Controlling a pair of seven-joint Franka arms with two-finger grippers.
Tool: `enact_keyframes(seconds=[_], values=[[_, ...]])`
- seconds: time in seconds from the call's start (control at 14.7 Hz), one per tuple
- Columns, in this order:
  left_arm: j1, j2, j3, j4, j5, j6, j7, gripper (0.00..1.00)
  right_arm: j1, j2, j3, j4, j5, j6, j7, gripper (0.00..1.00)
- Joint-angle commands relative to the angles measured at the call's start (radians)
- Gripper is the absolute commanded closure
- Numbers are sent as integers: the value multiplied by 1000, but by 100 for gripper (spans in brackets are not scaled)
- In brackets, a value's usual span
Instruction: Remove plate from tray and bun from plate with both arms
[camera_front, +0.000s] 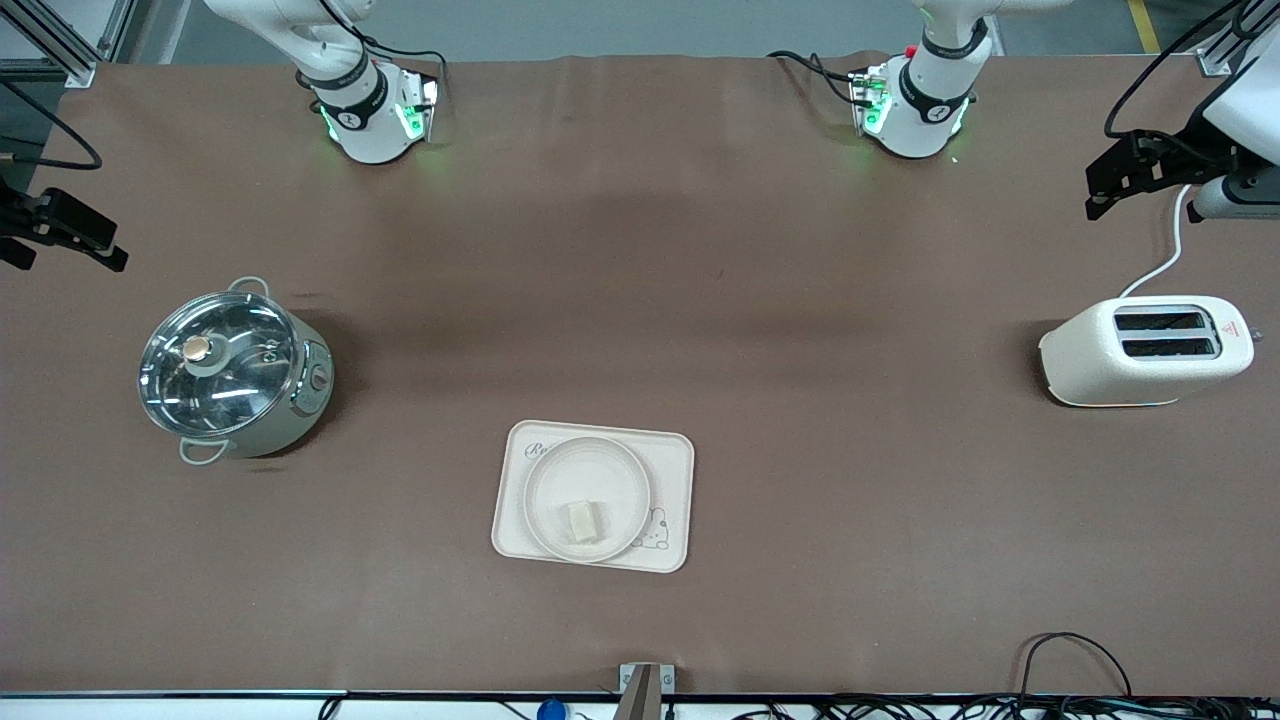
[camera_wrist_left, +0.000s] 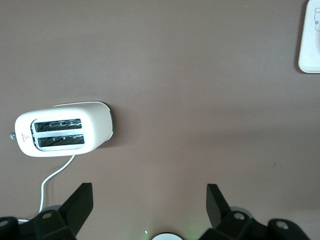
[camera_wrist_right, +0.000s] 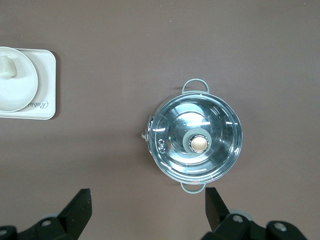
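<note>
The round cream plate (camera_front: 585, 475) lies on the rectangular tray (camera_front: 670, 460) near the front edge of the table, midway along it. The small pale bun (camera_front: 584, 520) rests on the plate. In the right wrist view the plate (camera_wrist_right: 17, 90) and bun (camera_wrist_right: 7, 67) show at the frame's edge. My left gripper (camera_front: 1105, 190) hangs open and empty over the table at the left arm's end, up beside the toaster; its wrist view shows the left gripper (camera_wrist_left: 149, 187) with jaws wide apart. My right gripper (camera_front: 70, 258) hangs open and empty at the right arm's end, beside the pot, its jaws spread wide in the right wrist view (camera_wrist_right: 147, 191).
A white toaster (camera_front: 1145, 350) with its cord stands at the left arm's end. A steel pot with a glass lid (camera_front: 232, 368) stands at the right arm's end. Brown table surface lies between them and the tray. Cables run along the front edge.
</note>
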Motion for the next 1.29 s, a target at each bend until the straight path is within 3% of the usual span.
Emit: enact_keyframes(seconds=[0.0,0.34,0.61,1.02,1.23], values=[[5,53,-2,4,-13,-6,-14,0,128,162,-2,183,-6,-58,197,0],[6,57,-2,6,-13,-3,-15,0,66,163,-8,185,-3,-45,69,0],[6,57,-2,4,-13,-3,-15,0,78,163,-3,183,-2,-45,78,0],[6,60,-2,4,-13,-3,-15,0,94,166,-2,146,72,9,175,0],[6,60,-2,4,-13,-3,-15,0,160,191,-2,142,72,50,285,0]])
